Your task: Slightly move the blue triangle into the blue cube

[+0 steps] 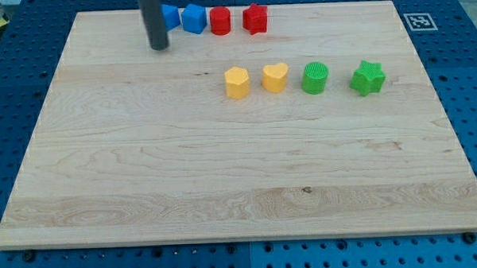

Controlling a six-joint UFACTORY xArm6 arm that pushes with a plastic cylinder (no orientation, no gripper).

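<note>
No container was present; all items rested directly on the pale wooden board [224,174], which lay on a blue perforated table [465,30]. The straight dark rod [152,18] descended from the view's top, and my tip [159,48] stood on the board just to the view's left of the top row, slightly below it. The rod carried no jaws, so there was nothing to part or close, and it clamped nothing. The blue triangle block [171,15] sat immediately to the view's right of the rod and was partly hidden by it; whether the tip touched it could not be told. The blue cube block [193,18] stood just beside the triangle on the view's right, the two apparently touching or nearly so. Continuing along that row were a red cylinder block [220,21] and a red star-shaped block [255,18], each a little apart from its neighbour. A second row lay lower and further to the view's right: a yellow hexagonal block [237,82], a yellow heart-shaped block [275,77], a green cylinder block [315,78] and a green star-shaped block [368,78], well apart from the tip. A black-and-white square marker [418,20] sat on the table beyond the board's top right corner; it bore no readable writing.
</note>
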